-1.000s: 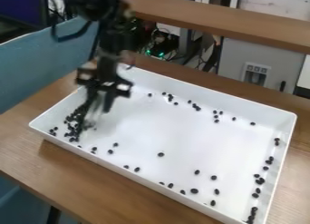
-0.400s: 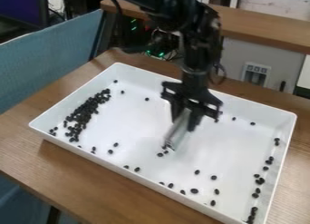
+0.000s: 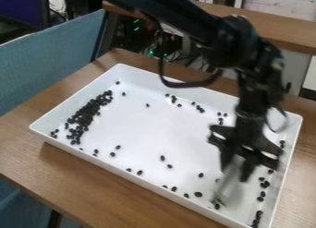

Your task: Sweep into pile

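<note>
1. A brown wood-grain tabletop (image 3: pixel 93 190) runs across the foreground and around a shallow rectangular tray (image 3: pixel 139 130), smooth and white, with sloping walls and rounded corners.

2. Near the tray's front wall lie scattered small, dark, rounded pieces (image 3: pixel 198 194). More are strung along the right wall, thickest towards the near right corner; a few sit apart around the middle.

3. Over the tray's right part hangs the black claw (image 3: pixel 234 175), pinching a pale, flat blade (image 3: pixel 230 188) that slants down to the near side. Its lower end is beside a dark piece near the front wall, but blur makes it impossible to tell whether the blade touches the tray floor.

4. The main pile (image 3: pixel 86 114) — a long, uneven band of the same dark pieces — stretches beside the left wall, with stragglers around its ends. Further back, small clusters line the far wall; the claw and arm (image 3: pixel 238 45) hide part of the tray behind them.

5. Beyond the tabletop, a blue, woven-looking panel (image 3: pixel 46 61) stands at left, cut off by the view's edge. Behind are tangled cables with green lights, hard to make out, and a plain wooden ledge (image 3: pixel 290 28) partly covered by the arm.
</note>
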Robot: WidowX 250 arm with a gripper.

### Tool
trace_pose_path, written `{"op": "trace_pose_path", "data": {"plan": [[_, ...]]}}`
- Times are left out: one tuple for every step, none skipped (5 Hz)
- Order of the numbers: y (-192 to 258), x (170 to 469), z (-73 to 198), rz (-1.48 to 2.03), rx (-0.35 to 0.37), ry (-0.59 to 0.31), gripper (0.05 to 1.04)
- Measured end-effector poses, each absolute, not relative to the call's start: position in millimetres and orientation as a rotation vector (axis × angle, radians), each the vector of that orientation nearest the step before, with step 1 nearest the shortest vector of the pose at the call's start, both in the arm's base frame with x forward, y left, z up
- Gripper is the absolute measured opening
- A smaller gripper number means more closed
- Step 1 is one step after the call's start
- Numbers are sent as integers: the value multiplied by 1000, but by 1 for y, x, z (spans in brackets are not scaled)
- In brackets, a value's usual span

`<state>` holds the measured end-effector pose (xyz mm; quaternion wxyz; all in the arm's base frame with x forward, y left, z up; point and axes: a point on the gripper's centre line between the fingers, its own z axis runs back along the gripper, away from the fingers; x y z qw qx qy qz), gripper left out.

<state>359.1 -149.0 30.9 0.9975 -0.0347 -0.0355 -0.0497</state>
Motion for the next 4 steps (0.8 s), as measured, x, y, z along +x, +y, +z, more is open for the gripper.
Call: {"op": "trace_pose_path", "data": {"plan": [[-177,352,32,-100,-124,-80,391],[-184,350,34,-96,-127,-70,391],[-182,347,30,-76,-126,-61,391],[-169,347,20,-20,-136,-55,391]]}}
